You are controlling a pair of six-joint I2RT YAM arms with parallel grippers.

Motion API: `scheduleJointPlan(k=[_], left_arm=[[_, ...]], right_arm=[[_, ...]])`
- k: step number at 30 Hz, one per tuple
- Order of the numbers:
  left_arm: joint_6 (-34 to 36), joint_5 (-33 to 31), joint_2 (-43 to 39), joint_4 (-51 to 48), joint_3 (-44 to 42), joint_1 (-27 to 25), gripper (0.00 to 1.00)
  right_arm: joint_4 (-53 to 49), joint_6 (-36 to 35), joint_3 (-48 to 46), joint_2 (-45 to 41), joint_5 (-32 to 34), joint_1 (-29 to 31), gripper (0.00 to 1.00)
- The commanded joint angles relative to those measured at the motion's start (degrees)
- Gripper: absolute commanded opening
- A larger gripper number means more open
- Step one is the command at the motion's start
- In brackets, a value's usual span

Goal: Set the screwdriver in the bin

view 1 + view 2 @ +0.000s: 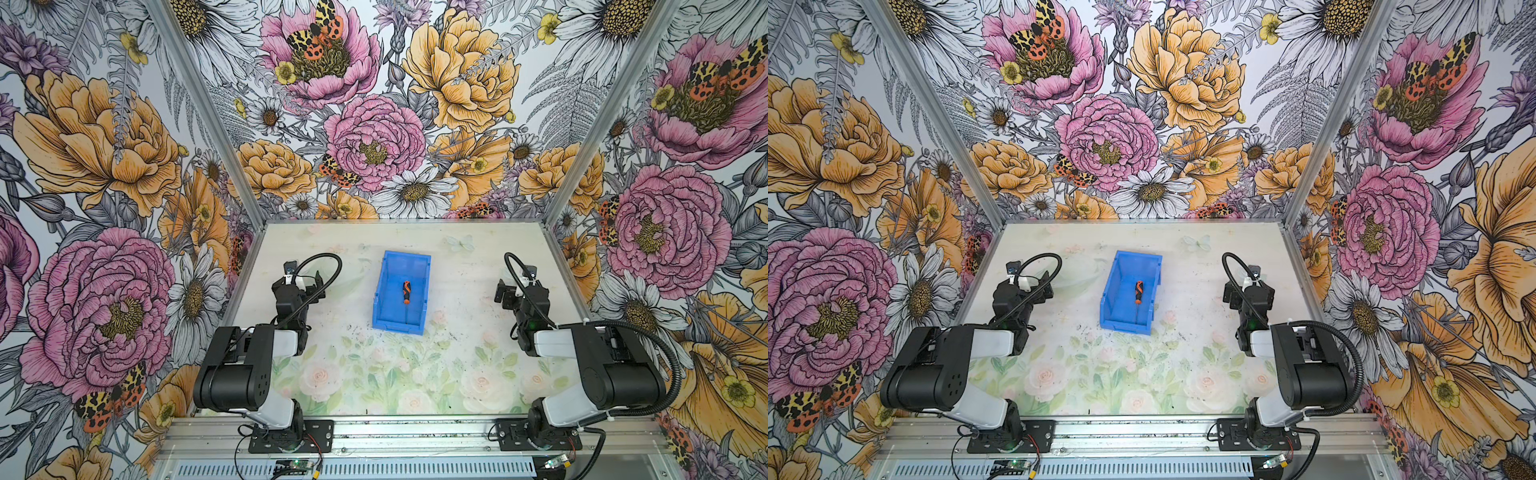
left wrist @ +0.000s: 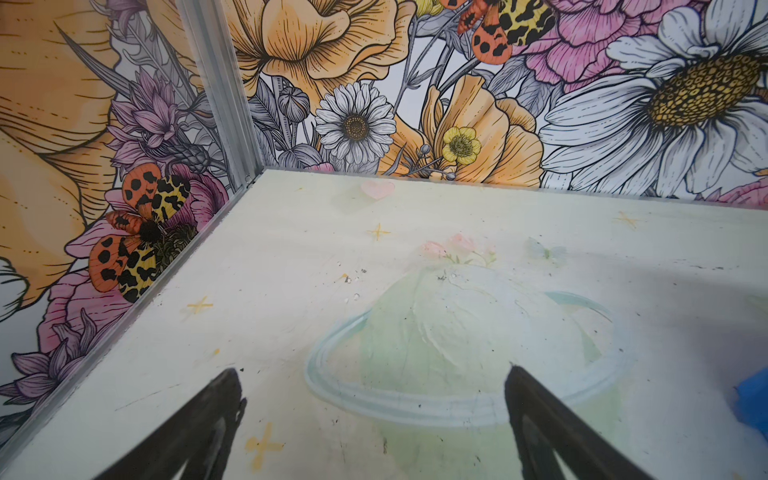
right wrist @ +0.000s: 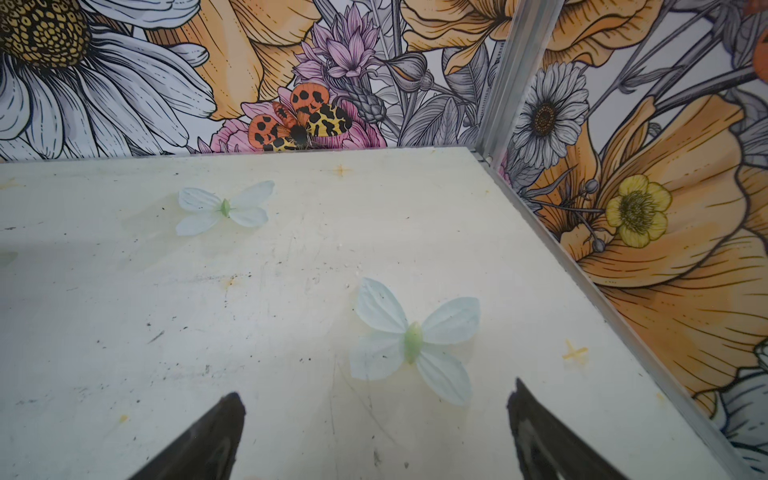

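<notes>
A striped orange-and-black screwdriver [image 1: 406, 291] lies in the rectangular blue plastic bin [image 1: 405, 262]. The left gripper [image 2: 374, 370] and right gripper [image 3: 376, 390] gape empty.

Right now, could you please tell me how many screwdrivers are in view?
1. The screwdriver lies inside the bin, handle toward its far end, shaft toward its front lip. No other shows in any view.

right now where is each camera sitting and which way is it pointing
Top views: high above the arm bases, looking down at the table, blue bin holding the screwdriver; left arm and right arm show.
Left wrist: low, facing the far left corner; open left gripper shows.
Right wrist: low, facing the far right corner; open right gripper shows.
Shared: the left wrist view catches the bin's corner, also in both top views.
</notes>
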Motion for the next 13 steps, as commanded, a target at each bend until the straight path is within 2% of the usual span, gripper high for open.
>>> scheduleJointPlan(k=[1, 13], left_arm=[[-0.48, 1.33, 0.89, 2.98, -1.05, 0.19, 0.99], [-0.29, 1.58, 0.89, 2.96, -1.05, 0.12, 0.99]], right_arm=[[2.31, -0.19, 1.17, 0.04, -1.05, -0.27, 1.00], [2.35, -0.22, 1.16, 0.08, -1.01, -0.27, 0.99]])
